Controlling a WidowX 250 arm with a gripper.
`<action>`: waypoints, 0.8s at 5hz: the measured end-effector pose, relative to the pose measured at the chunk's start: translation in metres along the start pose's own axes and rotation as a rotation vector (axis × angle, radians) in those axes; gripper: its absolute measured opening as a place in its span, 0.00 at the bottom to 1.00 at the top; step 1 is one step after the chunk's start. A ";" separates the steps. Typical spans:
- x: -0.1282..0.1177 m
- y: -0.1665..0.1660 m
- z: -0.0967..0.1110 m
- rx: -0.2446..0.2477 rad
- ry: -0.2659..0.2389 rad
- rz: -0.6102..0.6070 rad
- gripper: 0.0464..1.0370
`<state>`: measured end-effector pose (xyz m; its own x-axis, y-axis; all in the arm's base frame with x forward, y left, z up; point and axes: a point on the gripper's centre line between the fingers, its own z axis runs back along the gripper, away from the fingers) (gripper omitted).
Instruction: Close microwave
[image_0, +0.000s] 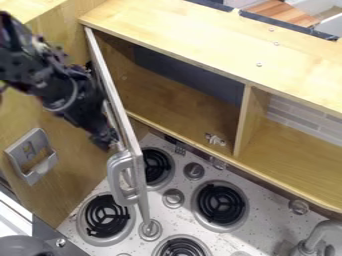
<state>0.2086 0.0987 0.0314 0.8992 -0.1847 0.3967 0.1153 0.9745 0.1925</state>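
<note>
Swung open from the boxy, pale-wood microwave compartment (177, 97), with a flat, silver-edged door (113, 90) running from eleven to seven o'clock.
Seen nearly edge-on, with a looped, grey, plastic-looking handle (114, 175) near seven; hard to make out on the outer face, behind a jointed black arm (57, 85). Cut off at ten o'clock, slanting down to a narrow black gripper (103, 140) near nine; cannot tell whether released, clenched or grasping.
</note>
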 end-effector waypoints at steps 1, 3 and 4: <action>0.015 0.001 -0.008 0.016 -0.004 0.049 0.96; 0.049 -0.004 -0.029 0.016 0.016 0.118 0.96; 0.069 -0.013 -0.038 -0.006 0.018 0.139 0.96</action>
<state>0.2854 0.0782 0.0225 0.9140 -0.0452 0.4032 -0.0089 0.9913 0.1312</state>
